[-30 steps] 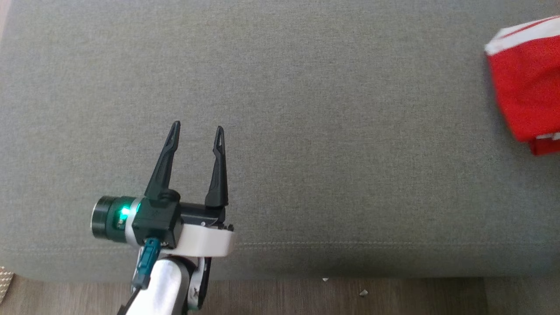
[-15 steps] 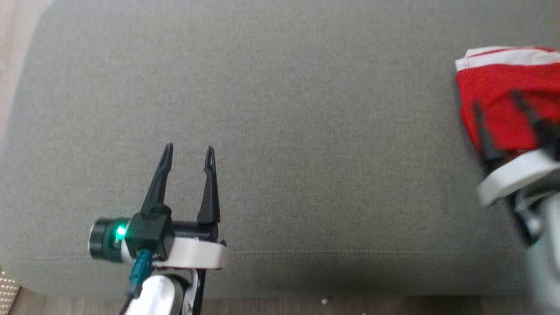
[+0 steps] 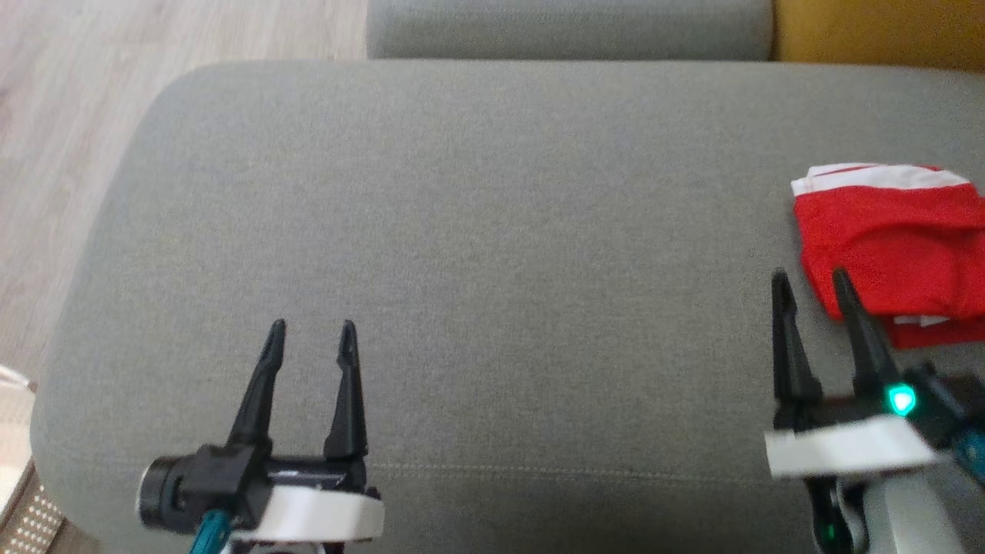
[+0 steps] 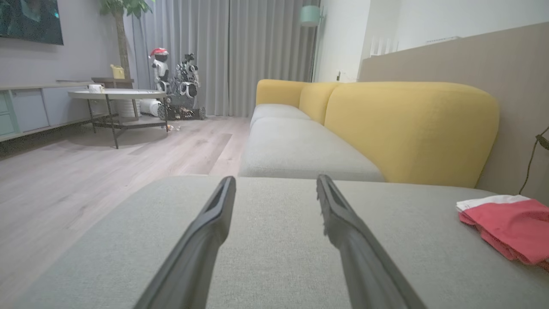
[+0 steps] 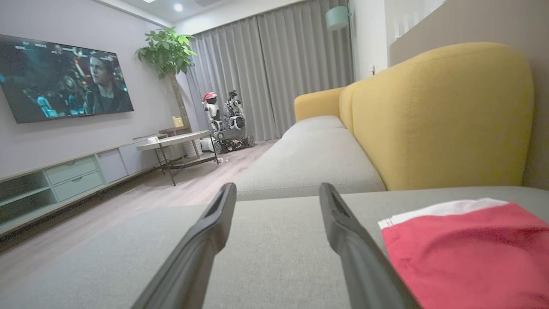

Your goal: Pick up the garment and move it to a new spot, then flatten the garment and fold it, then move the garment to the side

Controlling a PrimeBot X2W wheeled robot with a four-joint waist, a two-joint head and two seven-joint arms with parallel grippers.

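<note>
Your folded red cloth garment with a white band [image 3: 885, 231] lies at the right end of the grey fabric sofa cushion [image 3: 492, 192]. Left hand [image 3: 312, 325] and right hand [image 3: 809, 274] are both spread and empty. If you swing the right one sideways, its finger, close by the garment's near corner, could snag the fold.

red garment [image 3: 893, 238] – white band, grey cushion [image 3: 492, 231], yellow backrest [image 4: 407, 128], black fingers [image 3: 346, 392]

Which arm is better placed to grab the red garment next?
Right. The right gripper, open, sits just beside the red garment at its near edge; the left gripper, also open, is far across the grey cushion.
</note>
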